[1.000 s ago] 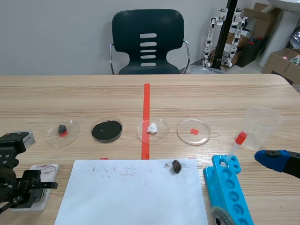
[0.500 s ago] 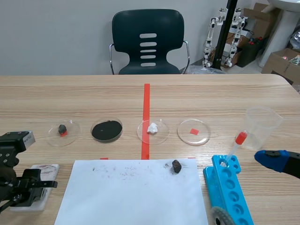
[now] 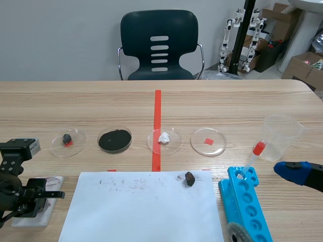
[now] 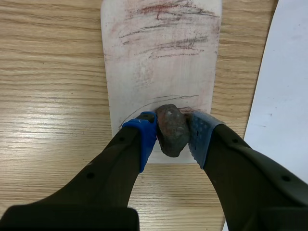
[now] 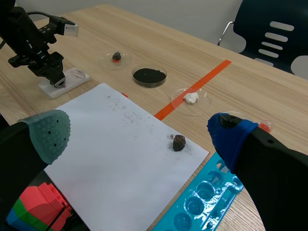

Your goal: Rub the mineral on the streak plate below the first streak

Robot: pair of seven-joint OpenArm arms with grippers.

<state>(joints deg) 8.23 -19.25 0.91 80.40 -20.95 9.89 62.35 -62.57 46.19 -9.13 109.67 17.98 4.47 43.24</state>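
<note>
My left gripper (image 4: 172, 131) is shut on a dark brown mineral (image 4: 172, 129), pressed onto the near end of the white streak plate (image 4: 144, 72). Reddish and grey streaks (image 4: 166, 43) mark the plate's far half, and a thin curved line runs just ahead of the mineral. In the scene view the left gripper (image 3: 31, 200) stands over the streak plate (image 3: 44, 182) at the near left. My right gripper (image 5: 139, 130) is open, held above the table's right side, nothing between its fingers; its blue fingertip (image 3: 292, 170) shows at the scene's right.
A white paper sheet (image 3: 141, 206) lies in the middle, with a second dark rock (image 3: 190, 178) on it. Behind it stand several petri dishes (image 3: 115, 139). A blue tube rack (image 3: 246, 204) with a dropper (image 3: 255, 154) and a clear cup (image 3: 281, 136) are at the right.
The left gripper with the mineral has slid slightly right and farther away along the streak plate. The right arm has stayed still.
</note>
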